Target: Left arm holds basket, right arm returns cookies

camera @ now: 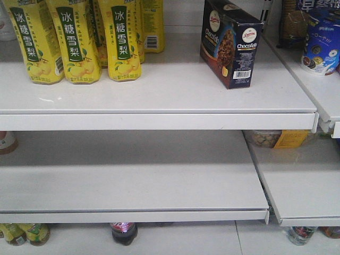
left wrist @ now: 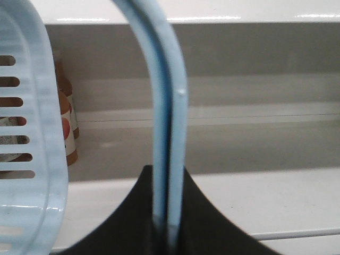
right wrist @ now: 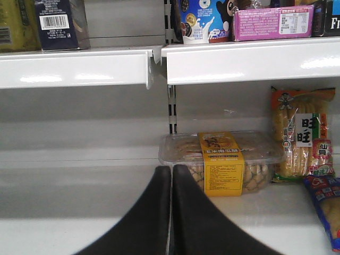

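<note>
The cookies carton (camera: 230, 42) stands upright on the top shelf (camera: 159, 90), toward that shelf's right end and set back from its front edge, turned at a slant so one corner and its barcode face outward; nothing grips it. To its left, well apart, a row of yellow pear-drink bottles (camera: 74, 40) stands on the shelf's left part. In the right wrist view the same carton (right wrist: 57, 24) shows at the upper left, sitting above the white shelf lip (right wrist: 74, 66). The right gripper (right wrist: 171, 212) is clenched with its two black fingers pressed together and nothing between them, low in front of the lower shelf. Just beyond it on that shelf lies a clear plastic box of biscuits with a yellow label (right wrist: 223, 162), and a packet of rice crackers (right wrist: 303, 135) stands near the right edge. In the left wrist view the left gripper (left wrist: 167, 223) is clamped on the light blue handle (left wrist: 167, 122) of the basket (left wrist: 32, 138), whose slotted wall fills the left edge. Brown bottles (left wrist: 68, 122) show behind that wall.
</note>
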{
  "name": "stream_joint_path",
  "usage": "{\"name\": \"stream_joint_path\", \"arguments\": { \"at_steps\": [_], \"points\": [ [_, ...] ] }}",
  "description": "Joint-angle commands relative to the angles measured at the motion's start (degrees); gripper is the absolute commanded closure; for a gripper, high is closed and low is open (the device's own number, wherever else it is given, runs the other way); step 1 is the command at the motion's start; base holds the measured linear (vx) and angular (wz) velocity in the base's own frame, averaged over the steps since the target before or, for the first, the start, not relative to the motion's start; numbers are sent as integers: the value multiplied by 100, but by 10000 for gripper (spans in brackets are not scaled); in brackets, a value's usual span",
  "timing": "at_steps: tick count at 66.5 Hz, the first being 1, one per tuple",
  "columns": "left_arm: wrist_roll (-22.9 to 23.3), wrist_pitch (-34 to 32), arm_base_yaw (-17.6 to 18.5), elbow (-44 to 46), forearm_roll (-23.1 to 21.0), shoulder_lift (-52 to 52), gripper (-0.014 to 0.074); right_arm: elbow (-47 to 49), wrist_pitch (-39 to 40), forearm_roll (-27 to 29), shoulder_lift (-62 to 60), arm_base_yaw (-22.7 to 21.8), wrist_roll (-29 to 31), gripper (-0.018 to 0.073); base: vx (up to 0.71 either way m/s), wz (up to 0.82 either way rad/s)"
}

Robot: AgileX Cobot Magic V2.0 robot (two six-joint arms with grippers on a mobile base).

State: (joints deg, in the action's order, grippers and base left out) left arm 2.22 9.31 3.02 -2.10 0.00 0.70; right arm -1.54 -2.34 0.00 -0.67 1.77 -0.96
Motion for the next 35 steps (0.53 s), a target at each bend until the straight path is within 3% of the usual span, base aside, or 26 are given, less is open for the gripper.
{"name": "stream_joint_path", "arguments": {
  "at_steps": [1, 35],
  "points": [
    [-109, -612, -9, -33, 94, 92, 603, -16, 401, 0, -58, 9, -31, 568, 0, 0],
    [-109, -612, -9, -33, 94, 92, 603, -11, 406, 0, -53, 9, -31, 568, 0, 0]
  ]
}}
